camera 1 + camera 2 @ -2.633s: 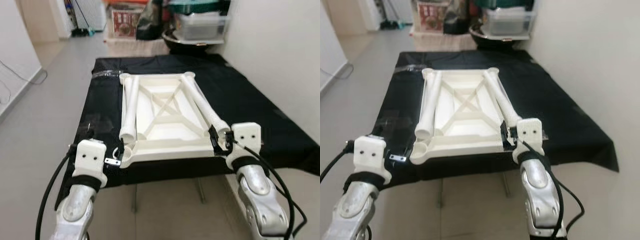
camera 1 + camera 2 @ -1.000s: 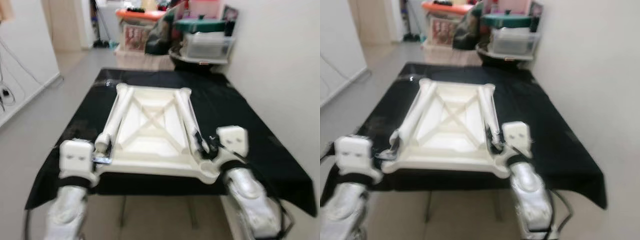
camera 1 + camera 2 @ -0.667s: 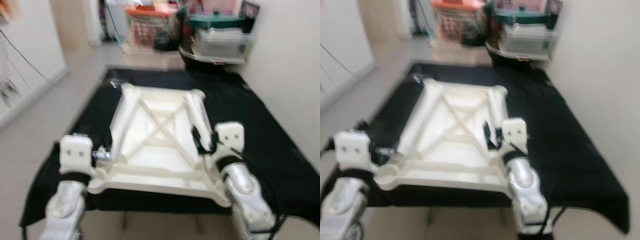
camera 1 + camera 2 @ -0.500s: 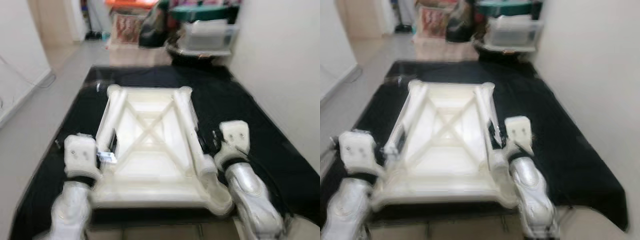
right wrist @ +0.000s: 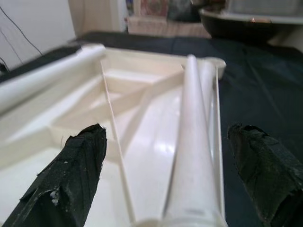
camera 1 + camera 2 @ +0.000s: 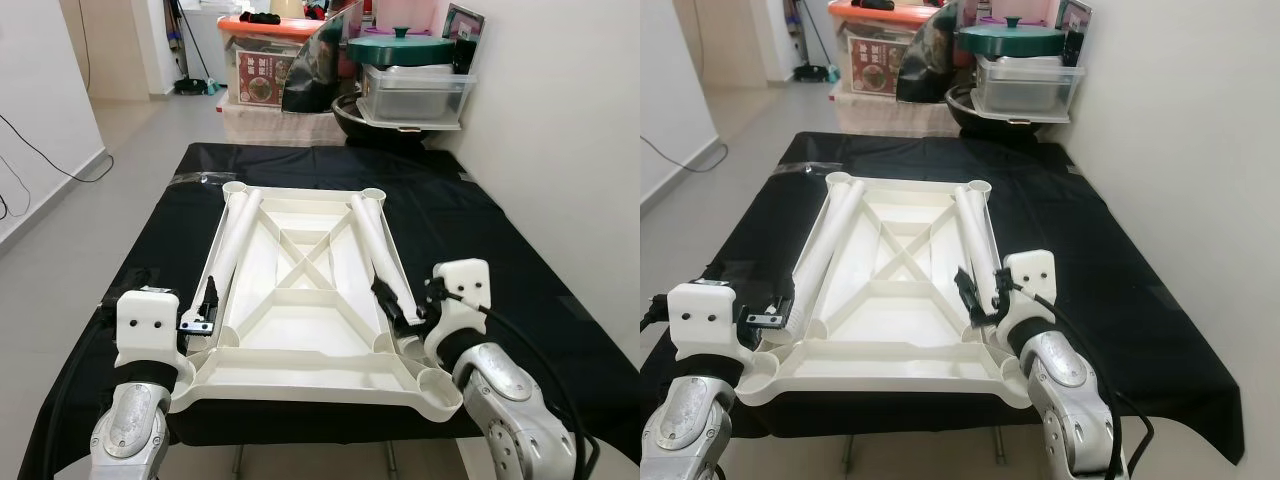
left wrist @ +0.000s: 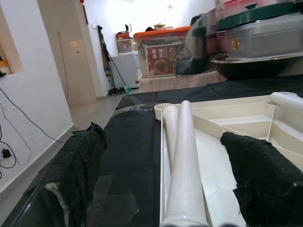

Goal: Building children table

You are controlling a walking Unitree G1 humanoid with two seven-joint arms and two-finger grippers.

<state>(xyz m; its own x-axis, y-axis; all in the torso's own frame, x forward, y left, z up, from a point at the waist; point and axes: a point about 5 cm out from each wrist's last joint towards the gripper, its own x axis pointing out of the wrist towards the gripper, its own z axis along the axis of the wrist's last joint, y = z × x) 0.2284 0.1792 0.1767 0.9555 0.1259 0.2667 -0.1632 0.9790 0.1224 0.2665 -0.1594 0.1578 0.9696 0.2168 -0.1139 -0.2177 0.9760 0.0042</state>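
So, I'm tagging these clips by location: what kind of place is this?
Probably a lived-in home: storage boxes and a lidded pot crowd the far end, with a hallway floor beside the cloth-covered table.

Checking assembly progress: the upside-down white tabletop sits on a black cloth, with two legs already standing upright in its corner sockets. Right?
Not quite. The four legs lie flat along the sides of the tabletop, as the left eye view shows; the black cloth part is right.

Open fingers of left gripper (image 7: 161, 189) and right gripper (image 5: 182, 184) each straddle a table leg (image 7: 182, 165); tabletop (image 6: 300, 300) ribs lie between.
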